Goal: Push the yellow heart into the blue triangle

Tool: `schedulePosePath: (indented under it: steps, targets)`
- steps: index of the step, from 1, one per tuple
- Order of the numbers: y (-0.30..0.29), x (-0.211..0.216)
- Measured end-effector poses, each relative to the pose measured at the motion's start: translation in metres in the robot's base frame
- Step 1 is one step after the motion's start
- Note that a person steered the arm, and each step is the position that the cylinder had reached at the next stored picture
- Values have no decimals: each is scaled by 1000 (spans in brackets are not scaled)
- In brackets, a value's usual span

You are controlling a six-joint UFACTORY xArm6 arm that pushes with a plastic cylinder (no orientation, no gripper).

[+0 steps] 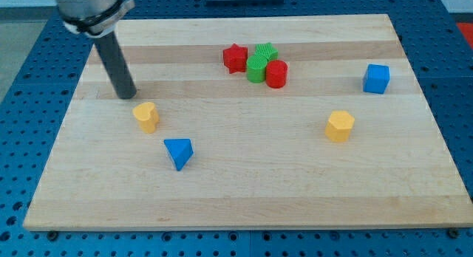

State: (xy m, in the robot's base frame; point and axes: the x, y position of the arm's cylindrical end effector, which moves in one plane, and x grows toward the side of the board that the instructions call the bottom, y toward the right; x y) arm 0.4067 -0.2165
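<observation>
Dark rod slanting down from the view's top left, my tip (127,95) on the board

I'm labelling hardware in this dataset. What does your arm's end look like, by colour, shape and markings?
A silvery metal collar at the view's top left, with a straight dark grey cylindrical rod below it, ending in my tip. It looks smooth and plain, with no cables or markings showing.

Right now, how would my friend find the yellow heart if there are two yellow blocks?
Start at the wooden board and look to the view's left half, just below my tip. The yellow heart sits there, up and left of the blue triangle. The other yellow block is far right and has no notch on top.
</observation>
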Motion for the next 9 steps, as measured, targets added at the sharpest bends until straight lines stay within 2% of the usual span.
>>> schedulePosePath:
  steps: [2,4,5,6,7,8,9]
  targets:
    - [8,18]
    - [58,120]
    - [59,129]
    - [53,127]
    - [33,71]
    - [33,-3]
    - [33,-7]
